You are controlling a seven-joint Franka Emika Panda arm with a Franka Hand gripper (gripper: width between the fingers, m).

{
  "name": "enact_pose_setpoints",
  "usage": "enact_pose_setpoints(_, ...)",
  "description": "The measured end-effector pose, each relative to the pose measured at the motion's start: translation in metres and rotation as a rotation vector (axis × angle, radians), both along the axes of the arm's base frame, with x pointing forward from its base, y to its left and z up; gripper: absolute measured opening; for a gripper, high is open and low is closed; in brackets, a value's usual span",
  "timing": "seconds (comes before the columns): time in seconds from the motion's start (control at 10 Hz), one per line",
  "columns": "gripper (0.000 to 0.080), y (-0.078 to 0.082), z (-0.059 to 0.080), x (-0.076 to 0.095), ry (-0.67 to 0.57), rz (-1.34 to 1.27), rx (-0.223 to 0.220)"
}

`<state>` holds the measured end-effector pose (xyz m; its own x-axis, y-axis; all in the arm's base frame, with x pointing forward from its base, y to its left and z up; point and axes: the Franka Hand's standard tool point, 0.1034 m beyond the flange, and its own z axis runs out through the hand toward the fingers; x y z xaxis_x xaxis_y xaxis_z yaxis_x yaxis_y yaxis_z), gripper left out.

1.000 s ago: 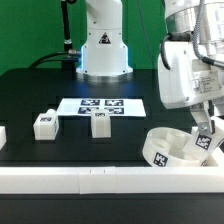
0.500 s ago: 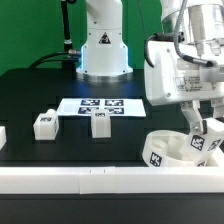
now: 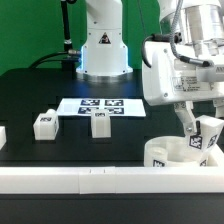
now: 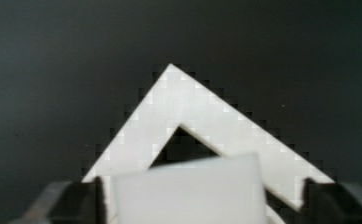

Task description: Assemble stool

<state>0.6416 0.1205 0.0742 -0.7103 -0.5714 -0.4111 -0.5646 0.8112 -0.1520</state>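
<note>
Black tabletop (image 3: 30, 95) under a green backdrop, with the arm's white base (image 3: 103, 45) at the far side and a white border rail (image 3: 70, 178) along the near edge.

1. Marker board (image 3: 100, 105): flat, mid-table, tags up. Not part of the build.
2. Seat (image 3: 170, 155): round white ring with a tagged wall. It lies just behind the border rail, toward the exterior view's right.
3. Loose legs, two: left leg (image 3: 43, 123) and middle leg (image 3: 99, 122). Both are small tagged blocks standing just in front of the marker board, well apart from the seat.
4. Tilted leg (image 3: 207, 136): a tagged block leaning over the seat's right rim, at the gripper. Whether its lower end touches the seat cannot be told.
5. Gripper (image 3: 200, 132): down over the seat. The wrist view shows the tilted leg (image 4: 192, 190) between the dark fingers (image 4: 62, 205), with a blurred white wedge shape (image 4: 151, 120) beyond. It is not clear whether the pads press the leg or stand just off it.

Step in hand, as judged: fitting the first leg to the seat.

Next move, as judged: confirm the leg is seated and straight. If so, lift the claw clear without dragging the leg, then go to the middle leg. If not, square the leg to its socket before letting go.
</note>
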Motion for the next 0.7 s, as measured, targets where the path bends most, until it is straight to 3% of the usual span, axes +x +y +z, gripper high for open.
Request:
enact_pose_setpoints(0.2, 0.0640, 0.001, 0.000, 0.000, -0.001, 0.001, -0.001)
enact_pose_setpoints(0.3, 0.0647, 0.007, 0.011, 0.001, -0.020, 0.012, 0.001)
enact_pose_setpoints(0.5, 0.0649, 0.003, 0.042, 0.005, -0.079, 0.048, -0.025)
enact_pose_setpoints(0.6, 0.0649, 0.001, 0.050, 0.008, -0.094, 0.065, -0.031)
enact_pose_setpoints(0.7, 0.0649, 0.002, 0.047, 0.007, -0.090, 0.066, -0.033)
